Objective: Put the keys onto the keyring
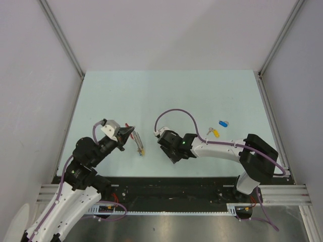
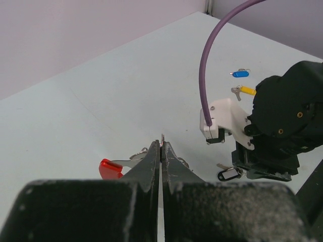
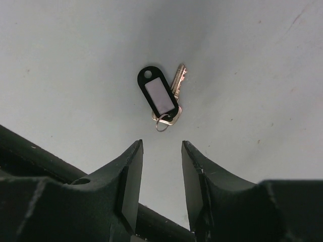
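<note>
My left gripper (image 1: 128, 132) (image 2: 162, 145) is shut on the thin grey metal of the keyring (image 1: 138, 142) and holds it well above the table. The ring's red section (image 2: 110, 169) sticks out left of the fingers. My right gripper (image 1: 173, 156) (image 3: 161, 146) is open and points down over the black-tagged key (image 3: 159, 96). That key lies flat on the table just beyond the fingertips, with its small ring nearest them. It also shows in the left wrist view (image 2: 229, 174), under the right gripper. I can make out a blue-tagged key too.
A yellow-tagged key (image 1: 214, 132) (image 2: 246, 90) and a blue-tagged key lie beyond the right arm. The right wrist's purple cable (image 1: 176, 113) loops above the table (image 1: 166, 91). Grey walls stand on three sides.
</note>
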Robot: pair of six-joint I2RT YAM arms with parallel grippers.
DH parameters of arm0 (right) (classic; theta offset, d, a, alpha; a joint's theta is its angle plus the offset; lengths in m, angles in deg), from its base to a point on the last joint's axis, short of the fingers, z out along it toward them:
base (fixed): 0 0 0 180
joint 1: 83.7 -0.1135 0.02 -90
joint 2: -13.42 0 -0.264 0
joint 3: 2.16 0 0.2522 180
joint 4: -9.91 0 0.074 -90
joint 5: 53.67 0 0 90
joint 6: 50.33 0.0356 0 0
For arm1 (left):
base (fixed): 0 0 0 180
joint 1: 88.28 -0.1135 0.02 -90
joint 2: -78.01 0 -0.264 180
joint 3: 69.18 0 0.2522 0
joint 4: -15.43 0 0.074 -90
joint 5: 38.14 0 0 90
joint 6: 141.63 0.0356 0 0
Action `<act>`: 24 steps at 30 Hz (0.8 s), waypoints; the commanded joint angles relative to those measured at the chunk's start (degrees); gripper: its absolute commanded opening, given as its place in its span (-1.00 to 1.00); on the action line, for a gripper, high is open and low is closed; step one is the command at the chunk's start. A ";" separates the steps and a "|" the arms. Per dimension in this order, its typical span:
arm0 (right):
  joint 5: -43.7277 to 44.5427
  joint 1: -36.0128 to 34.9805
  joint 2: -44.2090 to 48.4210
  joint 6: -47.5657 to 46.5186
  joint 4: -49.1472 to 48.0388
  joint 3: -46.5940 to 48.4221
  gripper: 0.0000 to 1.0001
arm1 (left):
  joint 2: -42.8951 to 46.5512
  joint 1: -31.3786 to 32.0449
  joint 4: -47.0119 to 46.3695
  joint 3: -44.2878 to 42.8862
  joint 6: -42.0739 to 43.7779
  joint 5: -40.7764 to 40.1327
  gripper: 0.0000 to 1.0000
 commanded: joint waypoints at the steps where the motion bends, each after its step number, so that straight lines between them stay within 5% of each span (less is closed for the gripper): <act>1: 4.23 -0.94 -2.21 2.81 2.05 3.14 -0.18 | 0.93 -0.40 -2.66 -0.64 -0.66 -0.37 -0.99; 24: 9.50 -2.08 -10.92 3.96 2.83 6.83 -0.41 | 1.28 -0.32 -2.74 -0.64 -0.83 -0.64 -0.99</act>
